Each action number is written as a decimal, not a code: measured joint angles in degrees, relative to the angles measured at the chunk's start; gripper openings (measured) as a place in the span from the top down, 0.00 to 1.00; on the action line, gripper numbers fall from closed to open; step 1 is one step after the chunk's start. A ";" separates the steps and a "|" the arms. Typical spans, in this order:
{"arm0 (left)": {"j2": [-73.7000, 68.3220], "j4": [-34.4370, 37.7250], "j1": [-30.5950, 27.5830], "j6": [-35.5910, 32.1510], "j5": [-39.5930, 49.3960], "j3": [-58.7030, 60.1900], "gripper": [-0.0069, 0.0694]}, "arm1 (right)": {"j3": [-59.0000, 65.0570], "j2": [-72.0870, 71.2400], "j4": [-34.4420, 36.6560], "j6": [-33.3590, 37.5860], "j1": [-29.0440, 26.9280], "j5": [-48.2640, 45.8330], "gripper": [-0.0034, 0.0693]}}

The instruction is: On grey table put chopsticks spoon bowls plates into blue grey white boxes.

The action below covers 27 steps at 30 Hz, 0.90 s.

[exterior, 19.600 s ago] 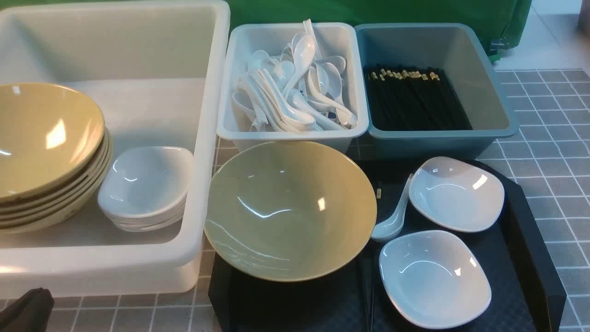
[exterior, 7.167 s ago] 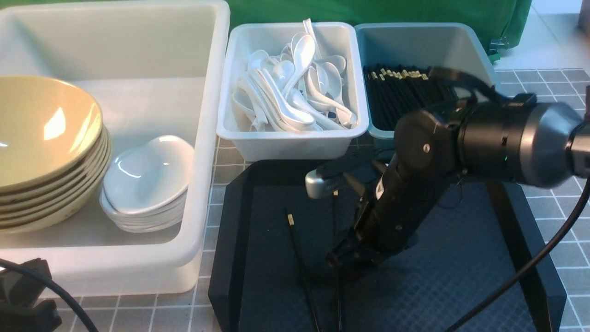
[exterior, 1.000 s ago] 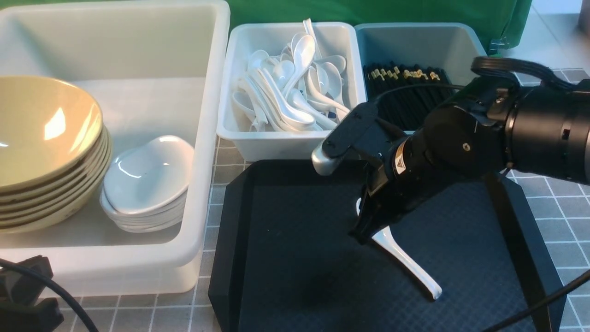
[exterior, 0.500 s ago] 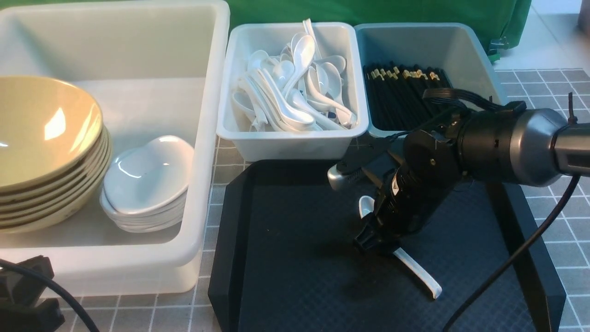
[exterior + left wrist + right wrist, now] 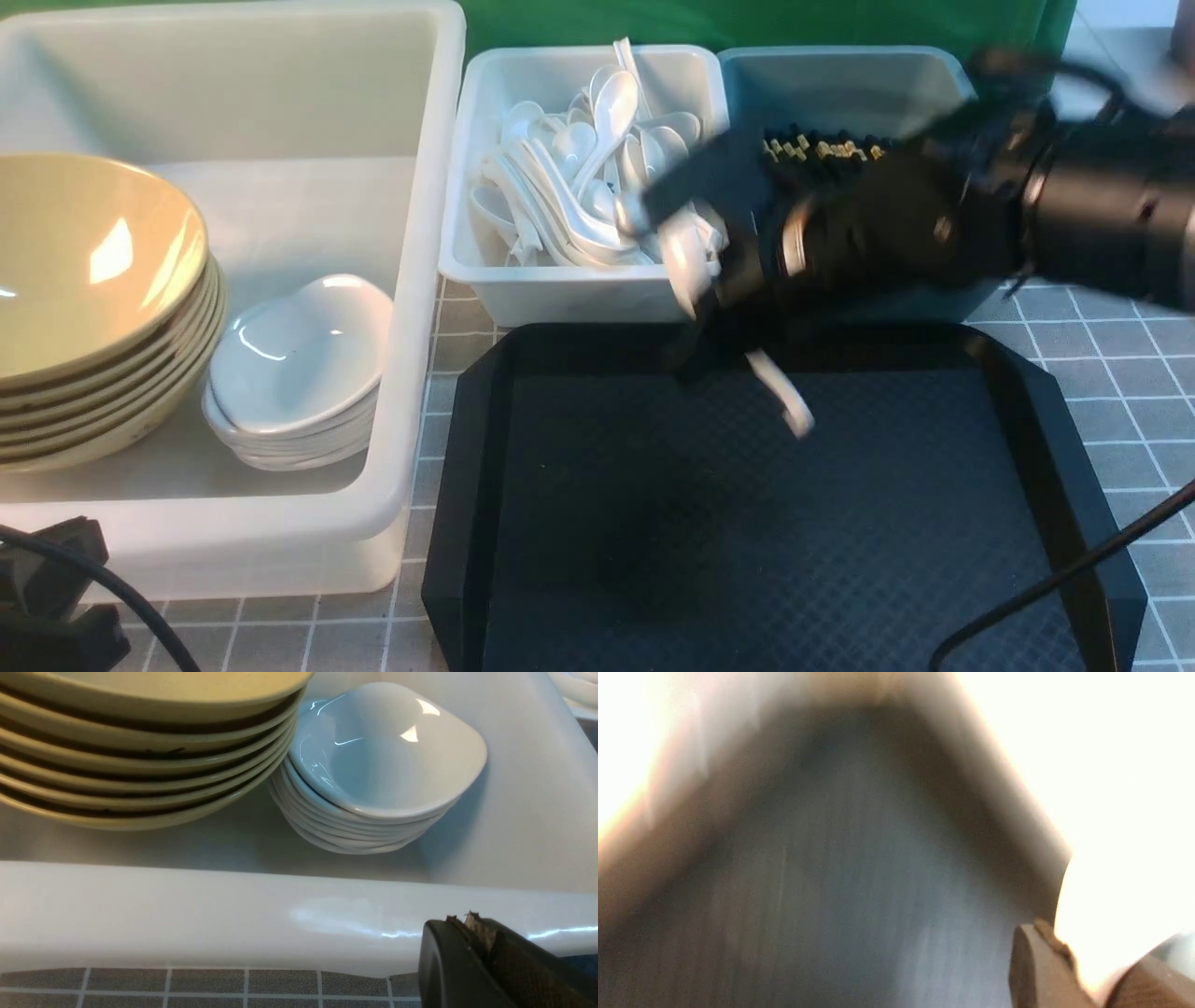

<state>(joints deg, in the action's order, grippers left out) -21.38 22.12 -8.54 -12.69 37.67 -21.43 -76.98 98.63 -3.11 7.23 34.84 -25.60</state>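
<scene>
Broadly, the grey table (image 5: pixel 1102 373) of small square tiles carries everything shown. At its left stands the milky white tub (image 5: pixel 425 280), the biggest container; near the robot, beside the tub, lies the black tray (image 5: pixel 653 560) with its diamond texture. The right arm (image 5: pixel 1102 215) reaches in from the right across the tray's far edge, smeared by motion. Inside the tub, against its left side, sits a stack of pale yellow bowls (image 5: pixel 84 271), and just beside them a lower stack of white plates (image 5: pixel 299 355). Beyond the tray stand two bins side by side: the pale grey-white bin (image 5: pixel 579 299), holding a heap of white spoons (image 5: pixel 560 196), and the dull blue bin (image 5: pixel 840 84), largely hidden by the arm, with the gold-banded ends of black chopsticks (image 5: pixel 822 147) showing inside. The right gripper (image 5: pixel 695 341) hangs over the tray's far edge, close to the grey-white bin's front wall, clamped on the spoon (image 5: pixel 782 392), which is clear of the tray with its handle slanting down; blur hides how wide the jaws stand, and the right wrist view is too blurred to help. The left gripper (image 5: pixel 467 924) rests fully closed and holds nothing, just outside the tub's near rim.
</scene>
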 joint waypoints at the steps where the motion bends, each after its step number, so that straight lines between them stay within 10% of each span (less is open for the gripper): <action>1: 0.00 0.00 0.00 0.00 -0.05 0.00 0.92 | -1.72 0.40 -0.07 0.67 -0.12 5.32 0.78; 8: 0.00 0.17 0.00 0.00 -0.10 0.00 0.92 | -18.94 13.62 -0.13 3.30 -3.13 23.19 0.69; 16: 0.00 -0.31 0.00 0.00 -0.21 0.00 0.92 | -34.16 23.12 -0.28 0.12 -6.44 2.44 0.37; 21: 0.00 -0.46 0.00 -0.10 -0.57 0.00 0.92 | -38.29 14.74 -0.31 4.36 -6.50 -18.32 0.59; 27: 0.00 -0.51 0.00 -0.10 -0.57 0.00 0.92 | -33.38 -7.36 -0.13 6.44 -6.62 -19.75 0.90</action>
<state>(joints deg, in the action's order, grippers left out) -21.38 21.61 -8.54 -12.79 37.11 -21.43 -110.36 91.27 -3.24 13.67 28.22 -45.35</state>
